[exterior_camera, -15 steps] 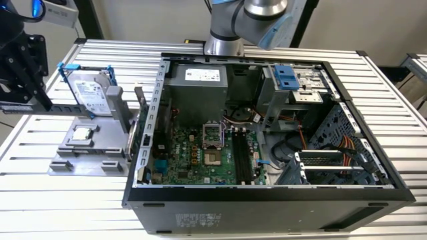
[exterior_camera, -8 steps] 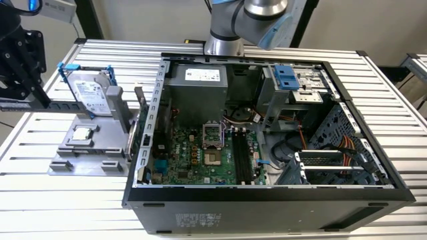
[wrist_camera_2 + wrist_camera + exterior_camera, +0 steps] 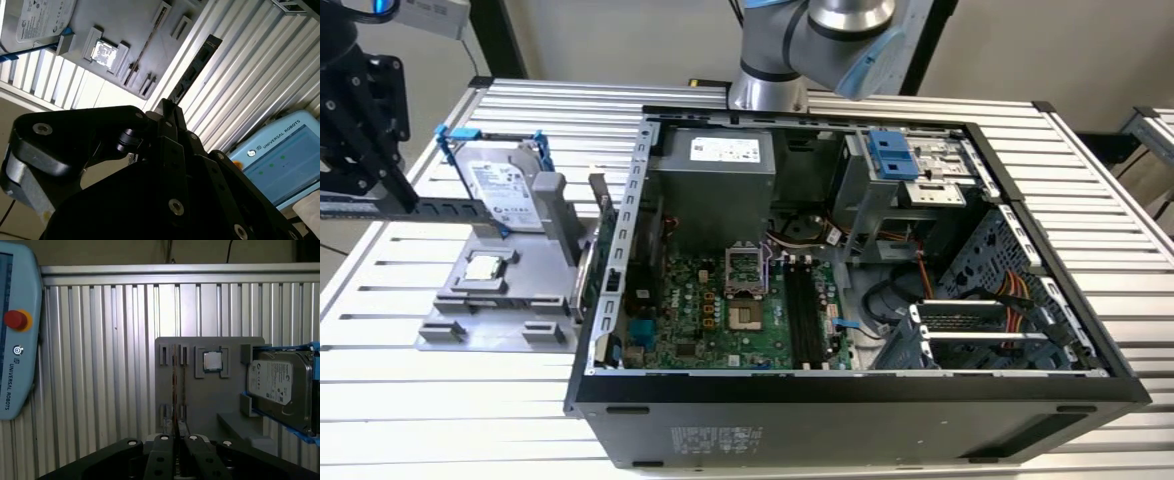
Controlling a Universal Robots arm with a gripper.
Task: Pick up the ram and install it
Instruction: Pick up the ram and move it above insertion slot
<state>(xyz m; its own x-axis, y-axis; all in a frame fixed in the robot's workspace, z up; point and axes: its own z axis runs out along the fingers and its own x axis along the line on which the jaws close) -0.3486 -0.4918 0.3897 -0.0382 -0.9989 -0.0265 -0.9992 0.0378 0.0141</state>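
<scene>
My black gripper (image 3: 403, 203) hangs at the exterior view's left, above the grey parts holder (image 3: 454, 335), and is shut on the ram. The ram (image 3: 454, 207) is a dark narrow stick with small chips. It juts level from the fingers toward the exterior view's right, in front of the hard drive. In the second wrist view the ram (image 3: 197, 62) runs out past the gripper (image 3: 169, 106). The first wrist view shows the ram (image 3: 174, 390) edge-on as a thin line leaving the gripper (image 3: 177, 440), with the holder (image 3: 192, 405) far beneath.
The holder carries a silver hard drive (image 3: 500, 190) with blue rails and a square processor chip (image 3: 483, 267). An open computer case (image 3: 854, 395) lies at the exterior view's right; black memory slots (image 3: 803, 315) run along its motherboard. A pale blue pendant (image 3: 15, 340) rests on the slatted table.
</scene>
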